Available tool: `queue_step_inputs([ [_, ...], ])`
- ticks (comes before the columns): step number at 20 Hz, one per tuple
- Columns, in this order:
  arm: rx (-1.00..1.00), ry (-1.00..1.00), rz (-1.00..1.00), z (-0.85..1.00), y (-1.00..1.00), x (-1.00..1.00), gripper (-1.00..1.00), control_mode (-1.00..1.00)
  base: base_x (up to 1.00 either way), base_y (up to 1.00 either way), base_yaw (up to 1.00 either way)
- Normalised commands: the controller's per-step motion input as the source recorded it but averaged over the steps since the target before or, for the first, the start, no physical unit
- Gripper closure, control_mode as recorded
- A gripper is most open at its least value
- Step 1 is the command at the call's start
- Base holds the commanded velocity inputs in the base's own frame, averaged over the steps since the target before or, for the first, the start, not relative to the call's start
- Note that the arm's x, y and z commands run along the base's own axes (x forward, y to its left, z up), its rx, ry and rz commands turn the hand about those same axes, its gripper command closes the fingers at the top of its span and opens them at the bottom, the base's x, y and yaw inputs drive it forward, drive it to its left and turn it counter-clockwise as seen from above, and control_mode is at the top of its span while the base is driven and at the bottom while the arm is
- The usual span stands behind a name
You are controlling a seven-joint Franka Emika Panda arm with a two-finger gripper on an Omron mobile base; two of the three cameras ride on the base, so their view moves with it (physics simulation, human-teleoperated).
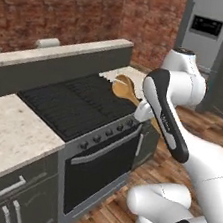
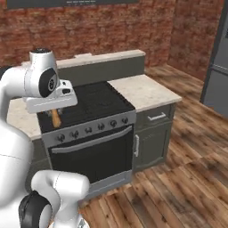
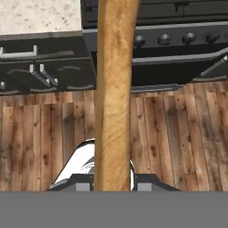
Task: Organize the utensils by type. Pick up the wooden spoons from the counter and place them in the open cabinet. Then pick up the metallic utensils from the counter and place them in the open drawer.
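A: Start at the left. What do you see?

B: In the left base view a wooden spoon pokes out from behind the arm, bowl up and to the left, over the near right corner of the stove. It is off the table, carried in the air.

A: And the hand?

B: In the hand view the hand is closed narrow on the handle, which runs straight away from the fingertips, up the middle of the frame. So the spoon's long axis lies across the hand's own pointing line.

A: The cabinet?

B: I can't make out an open one. I'd judge the spoon must go in bowl first, along that axis.
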Motion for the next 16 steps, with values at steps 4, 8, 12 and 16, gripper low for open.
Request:
queue_step_inputs([
  [4,0.00,0.00,0.00,0.00,0.00,0.00,1.00,1.00,0.00,-0.61,-0.83],
  [8,0.00,0.00,0.00,0.00,0.00,0.00,1.00,1.00,0.00,-0.61,-0.81],
  [12,0.00,0.00,0.00,0.00,0.00,0.00,1.00,1.00,0.05,-0.49,-0.71],
  [16,0.00,0.00,0.00,0.00,0.00,0.00,1.00,1.00,0.30,-0.13,-0.38],
])
